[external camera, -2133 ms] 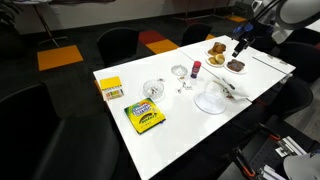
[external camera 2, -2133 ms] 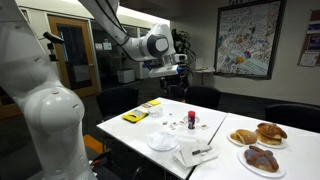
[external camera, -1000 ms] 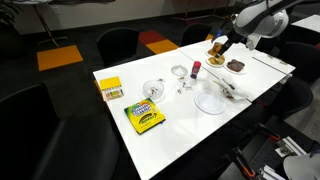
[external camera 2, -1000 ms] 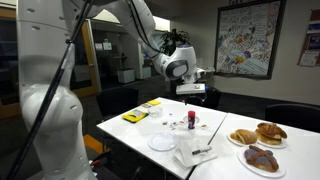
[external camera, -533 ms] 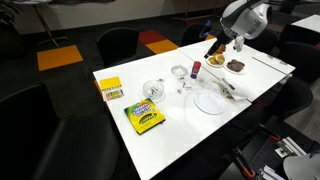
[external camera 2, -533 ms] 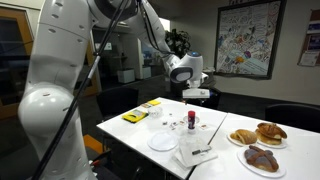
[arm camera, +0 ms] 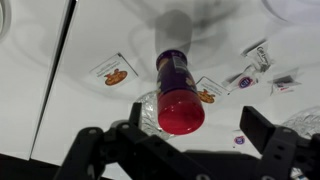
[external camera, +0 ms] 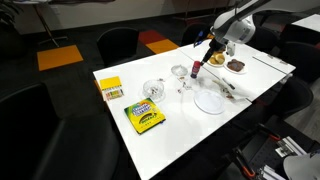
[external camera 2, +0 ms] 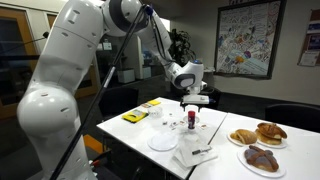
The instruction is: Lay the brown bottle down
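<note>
The brown bottle (arm camera: 178, 92) stands upright on the white table, a small dark bottle with a reddish-pink top; it also shows in both exterior views (external camera: 196, 68) (external camera 2: 192, 119). My gripper (arm camera: 202, 128) hovers just above it, open, its fingers (arm camera: 263, 130) spread wide on either side of the cap without touching it. In the exterior views the gripper (external camera: 210, 50) (external camera 2: 195, 101) hangs a little above the bottle.
Small packets (arm camera: 111, 72) lie around the bottle. A white plate (external camera: 211, 100), clear glass items (external camera: 152, 89), a yellow crayon box (external camera: 143, 117), a smaller yellow box (external camera: 110, 89) and plates of pastries (external camera 2: 258, 143) share the table (external camera: 175, 130). Black chairs surround it.
My arm has come down from higher up to a spot right over the brown bottle. The bottle has not moved.
</note>
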Controlling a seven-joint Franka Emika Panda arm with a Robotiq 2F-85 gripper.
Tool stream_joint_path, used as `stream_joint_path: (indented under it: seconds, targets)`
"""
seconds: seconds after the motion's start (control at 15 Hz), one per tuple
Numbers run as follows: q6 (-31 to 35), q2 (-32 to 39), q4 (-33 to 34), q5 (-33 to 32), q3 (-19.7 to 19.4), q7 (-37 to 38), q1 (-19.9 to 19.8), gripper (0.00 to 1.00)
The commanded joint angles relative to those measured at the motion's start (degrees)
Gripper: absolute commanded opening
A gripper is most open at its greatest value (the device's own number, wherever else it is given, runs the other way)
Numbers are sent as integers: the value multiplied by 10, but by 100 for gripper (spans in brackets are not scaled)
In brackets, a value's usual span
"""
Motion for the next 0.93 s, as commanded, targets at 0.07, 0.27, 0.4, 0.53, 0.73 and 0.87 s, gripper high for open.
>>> stream_joint_path:
  seconds: [0.07, 0.27, 0.4, 0.53, 0.73, 0.87]
  targets:
    - [17, 26, 19, -71, 3, 61, 3, 100]
    - [32, 36, 25, -119, 3, 94, 10, 100]
    - [38, 44, 28, -136, 12, 102, 3, 100]
    - [45, 53, 32, -143, 21, 105, -3, 100]
    - [55, 64, 37, -147, 29, 102, -11, 75]
    - [62, 67, 39, -149, 32, 104, -15, 68]
